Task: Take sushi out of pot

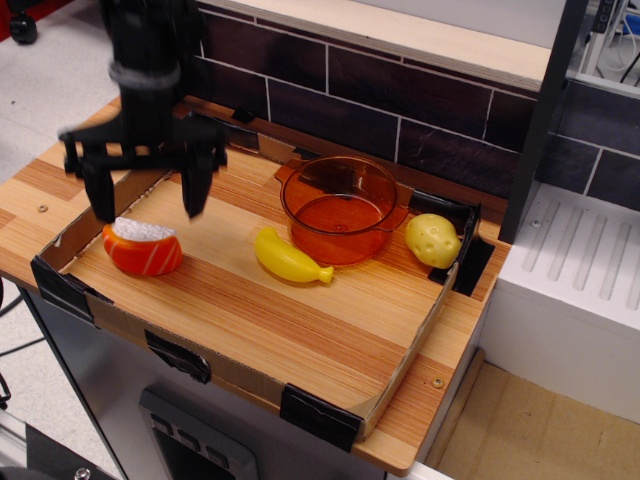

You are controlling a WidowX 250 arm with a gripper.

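Note:
The sushi [143,248], orange with pale stripes and white rice on top, lies on the wooden board at the front left, outside the pot. The translucent orange pot [340,208] stands at the board's middle back and holds nothing that I can see. My gripper [147,205] hangs open just above the sushi, its two black fingers spread wide and clear of it, holding nothing.
A yellow toy banana [290,258] lies just in front of the pot. A pale yellow lumpy toy [432,240] sits at the pot's right. A low cardboard rim [62,243] with black corner clips surrounds the board. A dark tiled wall [400,95] stands behind.

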